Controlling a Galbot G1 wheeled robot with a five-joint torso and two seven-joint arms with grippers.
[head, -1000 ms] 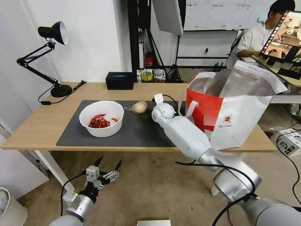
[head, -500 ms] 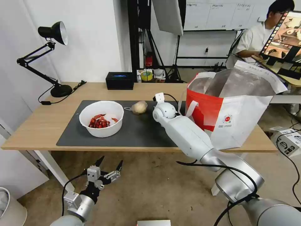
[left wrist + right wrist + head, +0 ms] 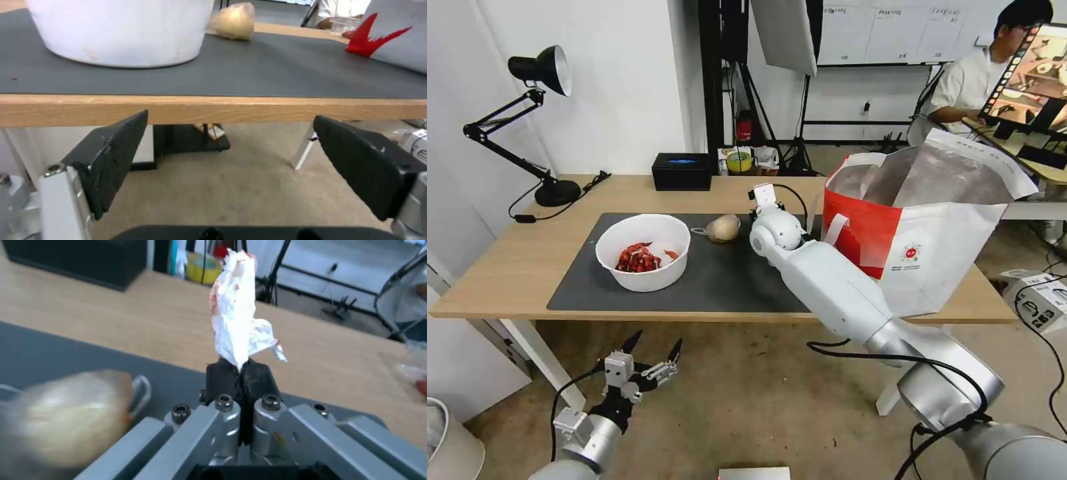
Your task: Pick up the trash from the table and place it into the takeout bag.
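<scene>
1. Crumpled white tissue [image 3: 236, 313], centre frame, pinched in the closed right gripper [image 3: 240, 368] over the table [image 3: 520, 253].
2. Keep pinch firm; clear the takeout bag [image 3: 920, 240] rim, right of frame, before release.
3. Left gripper [image 3: 650, 353] parked lower left, jaws spread.

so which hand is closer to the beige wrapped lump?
Right. The right hand, shut on the tissue, is beside the lump; the left hand hangs open below the table edge.

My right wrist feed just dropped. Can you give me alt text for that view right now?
The right gripper, shut, pinches a crumpled white tissue with red stains that stands up from its black fingertips. Below lie the dark grey mat and light-wood table, with the beige wrapped lump blurred close by.
</scene>
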